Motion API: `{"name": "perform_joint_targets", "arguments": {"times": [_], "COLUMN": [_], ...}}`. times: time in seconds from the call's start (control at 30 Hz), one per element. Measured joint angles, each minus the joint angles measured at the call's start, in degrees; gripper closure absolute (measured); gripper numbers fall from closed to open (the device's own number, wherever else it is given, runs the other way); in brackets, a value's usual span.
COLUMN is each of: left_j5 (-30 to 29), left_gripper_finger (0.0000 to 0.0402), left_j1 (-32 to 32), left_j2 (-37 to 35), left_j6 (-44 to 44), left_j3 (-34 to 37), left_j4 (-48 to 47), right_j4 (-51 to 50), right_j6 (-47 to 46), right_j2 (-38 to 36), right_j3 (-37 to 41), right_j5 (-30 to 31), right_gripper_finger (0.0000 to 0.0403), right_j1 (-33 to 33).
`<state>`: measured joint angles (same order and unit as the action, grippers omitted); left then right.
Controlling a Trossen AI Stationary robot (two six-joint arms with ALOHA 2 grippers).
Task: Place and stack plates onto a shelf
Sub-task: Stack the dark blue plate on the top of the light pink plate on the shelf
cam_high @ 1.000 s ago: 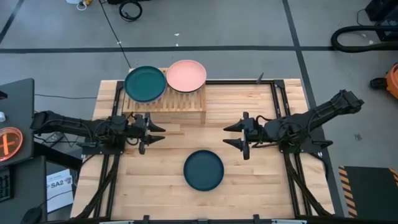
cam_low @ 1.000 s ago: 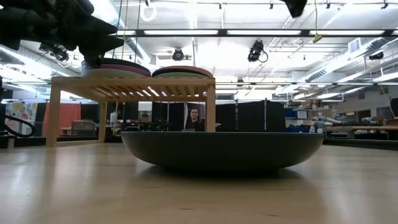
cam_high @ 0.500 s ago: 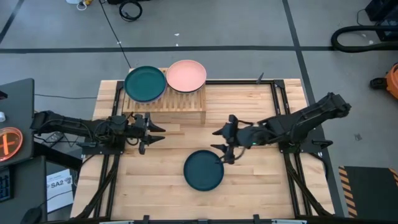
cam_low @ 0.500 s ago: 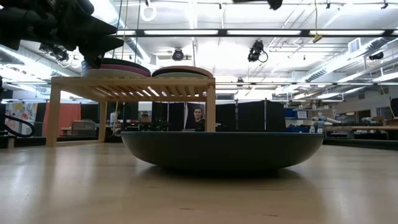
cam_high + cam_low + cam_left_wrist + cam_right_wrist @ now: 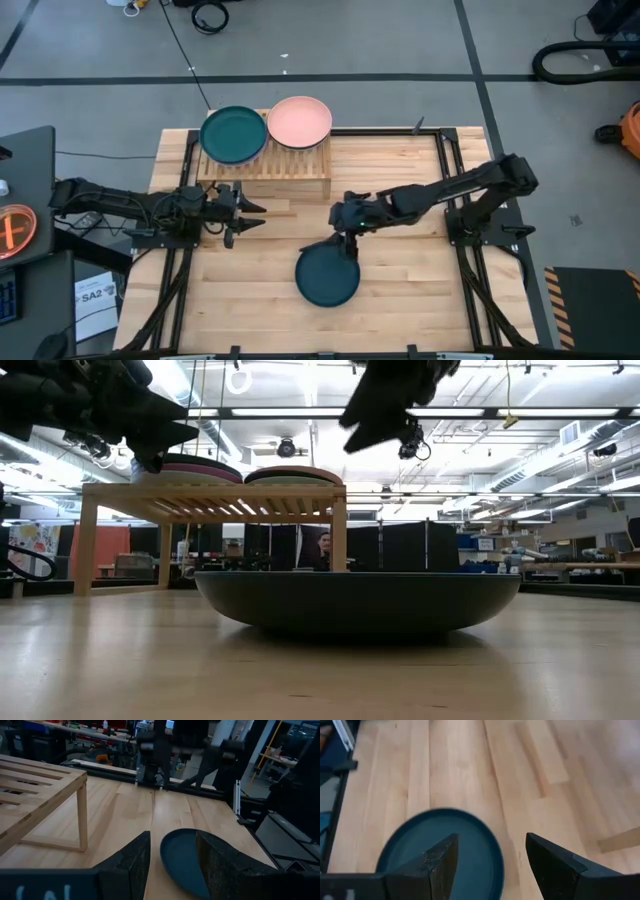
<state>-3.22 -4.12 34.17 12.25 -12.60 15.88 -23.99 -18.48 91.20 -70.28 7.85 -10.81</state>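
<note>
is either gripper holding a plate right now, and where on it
Nothing is held. The right gripper is open above the dark teal plate's rim; the left gripper is open and empty.

Your robot has two dark arms. The left arm (image 5: 120, 205) is almost black, made of thin bars and chunky joints, with black cables running along it. The right arm (image 5: 470, 185) looks the same: long dark links with rounded joints. Each arm ends in a pincer with two pointed fingers. On the left pincer (image 5: 170, 865) the fingers (image 5: 131, 865) are wide dark wedges with a rough, grainy inner face. The right pincer (image 5: 490, 865) has the same dark wedge fingers (image 5: 437, 862), speckled and rough on the inside.
</note>
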Motion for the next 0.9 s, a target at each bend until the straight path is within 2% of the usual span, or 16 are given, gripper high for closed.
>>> {"name": "perform_joint_targets", "arguments": {"times": [0.27, 0.67, 0.9], "left_j5": [0.00, 0.00, 0.00], "left_gripper_finger": [0.0237, 0.0237, 0.0237], "left_j1": [0.00, 0.00, 0.01], "left_j2": [0.00, -0.02, 0.00], "left_j6": [0.00, 0.00, 0.00], "left_j3": [0.00, 0.00, 0.00], "left_j4": [0.00, -0.02, -0.07], "right_j4": [-0.17, -5.52, -6.34], "right_j6": [0.02, 0.02, 0.02], "right_j2": [6.45, 14.76, 18.22], "right_j3": [-0.02, -0.02, -0.02], "right_j5": [-4.52, -5.21, -12.00], "right_gripper_finger": [0.0165, 0.0165, 0.0165], "right_j1": [1.86, 3.91, 4.54]}}
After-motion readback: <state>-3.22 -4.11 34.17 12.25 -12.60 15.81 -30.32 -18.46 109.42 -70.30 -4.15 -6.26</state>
